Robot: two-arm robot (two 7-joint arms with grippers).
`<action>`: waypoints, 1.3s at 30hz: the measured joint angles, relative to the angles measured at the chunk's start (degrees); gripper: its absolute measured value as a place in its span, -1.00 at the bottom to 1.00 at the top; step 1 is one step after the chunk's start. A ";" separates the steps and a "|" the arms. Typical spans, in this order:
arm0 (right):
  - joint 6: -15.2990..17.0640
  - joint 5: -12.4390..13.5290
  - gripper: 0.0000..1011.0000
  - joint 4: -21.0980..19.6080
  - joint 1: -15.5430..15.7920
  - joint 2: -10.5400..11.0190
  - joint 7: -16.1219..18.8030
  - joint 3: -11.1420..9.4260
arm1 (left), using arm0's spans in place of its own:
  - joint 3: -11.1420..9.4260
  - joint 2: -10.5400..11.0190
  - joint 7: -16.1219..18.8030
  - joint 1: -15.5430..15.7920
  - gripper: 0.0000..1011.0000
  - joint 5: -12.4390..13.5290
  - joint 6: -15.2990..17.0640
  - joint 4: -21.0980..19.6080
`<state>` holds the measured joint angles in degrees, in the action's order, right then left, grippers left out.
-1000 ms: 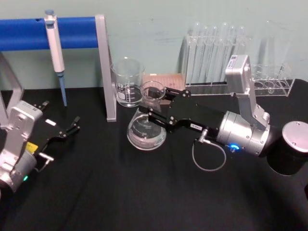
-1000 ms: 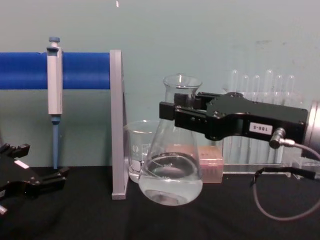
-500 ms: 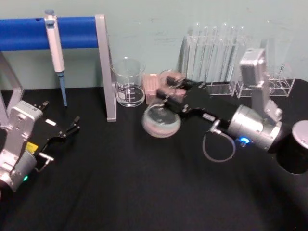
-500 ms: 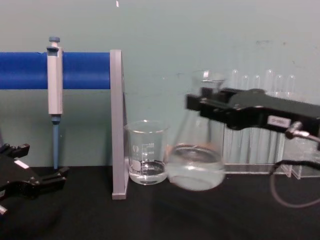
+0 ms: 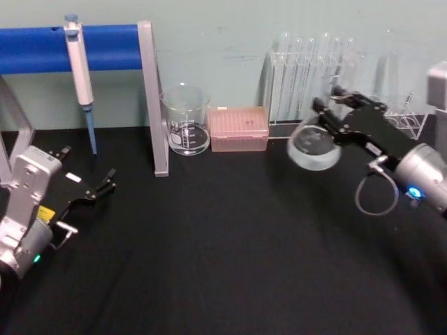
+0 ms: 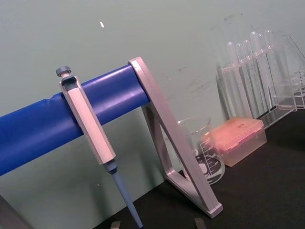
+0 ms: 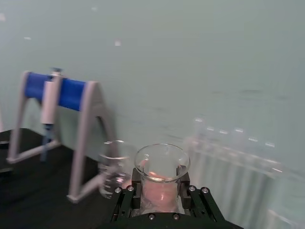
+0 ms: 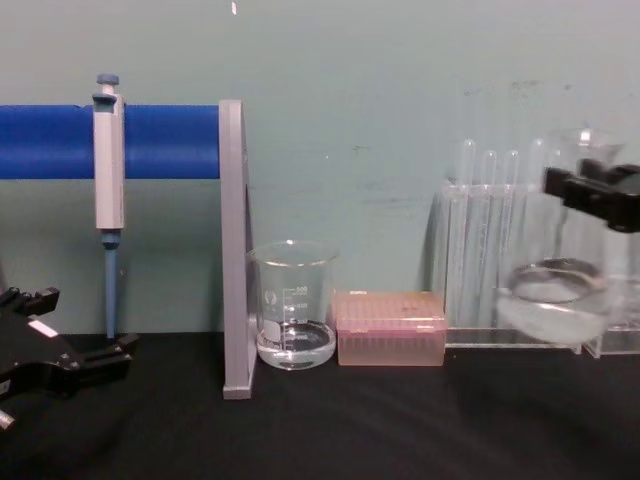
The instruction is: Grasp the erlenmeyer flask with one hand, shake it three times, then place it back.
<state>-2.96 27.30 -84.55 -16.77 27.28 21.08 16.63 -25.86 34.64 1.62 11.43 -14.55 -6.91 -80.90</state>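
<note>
- The right gripper (image 5: 334, 115) grips the erlenmeyer flask (image 5: 314, 146) by its neck, lifted at the far right. It looks mid-shake.
- Next, it should swing back left gently.
- The left gripper (image 5: 105, 183) rests near left, fingers apart.

Clear, glossy glass flask (image 5: 314, 148) in the matt black right gripper (image 5: 327, 105). Behind the gripper, a clear plastic rack (image 5: 405, 125); to its left, a translucent pink plastic box (image 5: 239, 128), glass beaker (image 5: 186, 118) and grey metal stand (image 5: 153, 98) with smooth blue bar (image 5: 105, 47). Matt black cloth (image 5: 209, 251) below.
</note>
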 joint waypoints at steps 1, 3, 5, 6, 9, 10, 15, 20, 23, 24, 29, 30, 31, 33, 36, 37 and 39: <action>0.07 -0.10 -0.10 -0.18 0.32 0.08 -0.47 -0.48 | 0.00 0.00 0.00 0.00 0.98 0.00 0.00 0.00; 0.24 -0.41 -0.10 -0.63 1.13 0.26 -1.62 -1.66 | 0.00 0.00 0.00 0.00 0.98 0.00 0.00 0.00; 0.40 -0.74 -0.10 -1.11 1.90 0.35 -2.61 -2.75 | 0.00 0.00 0.00 0.00 0.98 0.00 0.00 0.00; 0.45 -0.86 -0.10 -1.23 2.10 0.36 -2.89 -3.06 | 0.00 0.00 0.00 0.00 0.98 0.00 0.00 0.00; 0.58 -1.25 -0.10 -1.45 2.61 0.28 -3.39 -3.92 | 0.00 0.00 0.00 0.00 0.98 0.00 0.00 0.00; 0.60 -1.32 -0.10 -1.48 2.66 0.25 -3.39 -4.00 | 0.00 0.00 0.00 0.00 0.98 0.00 0.00 0.00; 0.96 -1.65 -0.10 -1.56 2.57 -0.32 -1.80 -3.93 | 0.00 0.00 0.00 0.00 0.98 0.00 0.00 0.00; 1.17 -1.80 -0.10 -1.19 1.48 -1.15 1.58 -2.59 | 0.00 0.00 0.00 0.00 0.98 0.00 0.00 0.00; 1.18 -1.71 -0.10 -0.97 0.74 -1.47 3.56 -1.55 | 0.00 0.00 0.00 0.00 0.98 0.00 0.00 0.00; 1.19 -1.64 -0.10 -0.91 0.46 -1.56 4.19 -1.14 | 0.00 0.00 0.00 0.00 0.98 0.00 0.00 0.00; 0.99 -0.92 -0.10 -0.61 -1.65 -2.15 9.27 2.44 | 0.00 0.00 0.00 0.00 0.98 0.00 0.00 0.00; 0.97 -0.82 -0.10 -0.58 -1.96 -2.23 9.94 2.98 | 0.00 0.00 0.00 0.00 0.98 0.00 0.00 0.00; 0.89 -0.60 -0.10 -0.51 -2.53 -2.34 11.12 3.99 | 0.00 0.00 0.00 0.00 0.98 0.00 0.00 0.00; 0.85 -0.41 -0.10 -0.47 -3.08 -2.49 12.31 5.09 | 0.00 0.00 0.00 0.00 0.98 0.00 0.00 0.00; 0.73 -0.04 -0.10 -0.40 -4.00 -2.64 14.28 6.93 | 0.00 0.00 0.00 0.00 0.98 0.00 0.00 0.00; 0.71 0.04 -0.10 -0.39 -4.17 -2.64 14.72 7.32 | 0.00 0.00 0.00 0.00 0.98 0.00 0.00 0.00; 0.68 0.28 -0.10 -0.39 -4.63 -2.65 15.65 8.33 | 0.00 0.00 0.00 0.00 0.98 0.00 0.00 0.00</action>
<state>-2.28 27.58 -84.94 -21.40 24.64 36.73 24.96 -25.86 34.64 1.62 11.43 -14.55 -6.91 -80.90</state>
